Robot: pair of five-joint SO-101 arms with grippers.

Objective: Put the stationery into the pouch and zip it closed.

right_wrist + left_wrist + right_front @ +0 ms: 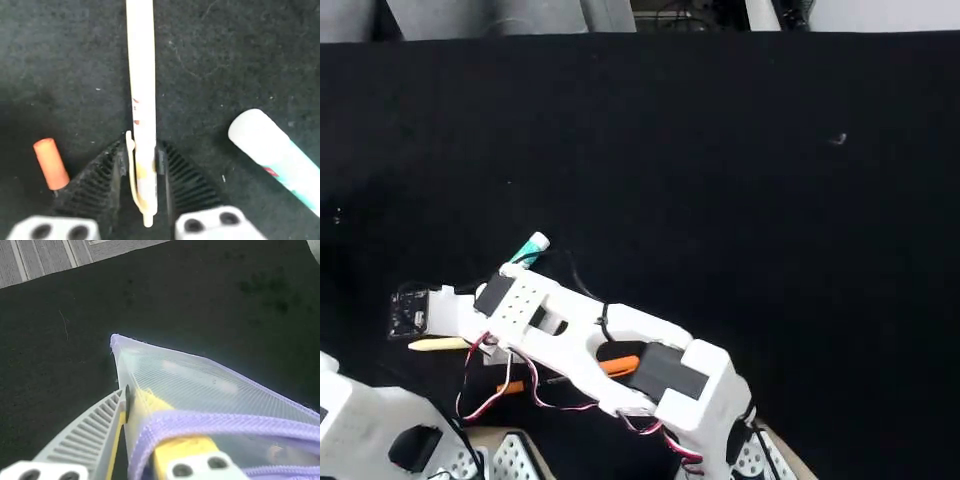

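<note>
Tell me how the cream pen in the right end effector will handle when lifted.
The pen looks rigid and slim, so it should lift without sagging. Its smooth round barrel could slip or pivot in the right end effector, since most of its length sticks out ahead. It is probably light.
</note>
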